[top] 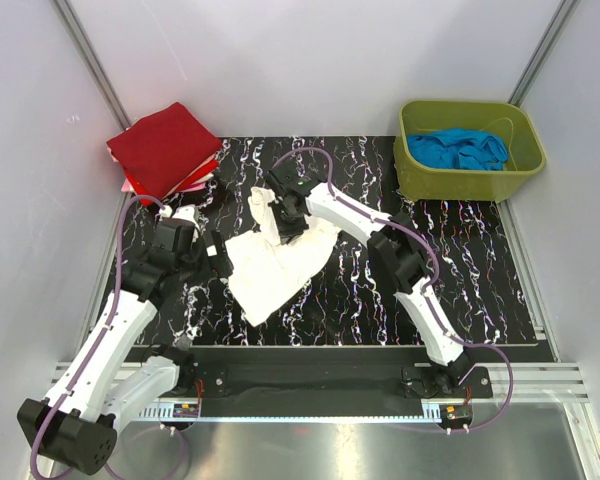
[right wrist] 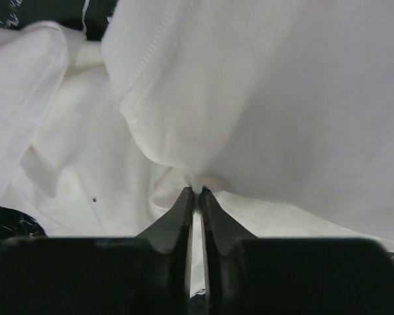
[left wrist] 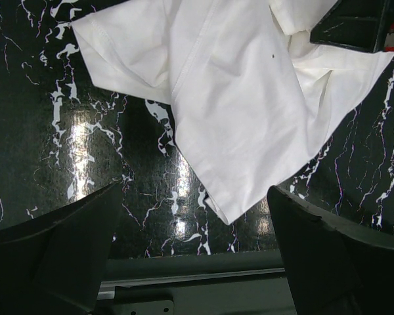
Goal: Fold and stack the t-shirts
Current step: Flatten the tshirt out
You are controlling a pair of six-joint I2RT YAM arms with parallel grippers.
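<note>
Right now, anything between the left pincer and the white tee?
Only bare mat; the left wrist view shows the open left pincer flanking the tee's corner, apart from it.

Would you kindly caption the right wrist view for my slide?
Right gripper pinching a fold of the white t-shirt.

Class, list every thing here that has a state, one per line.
white t-shirt: unfolded, crumpled on the mat.
red t-shirt: folded, far left corner.
bin: holding blue cloth.
left gripper: open, empty.
right gripper: shut on white t-shirt.
</note>
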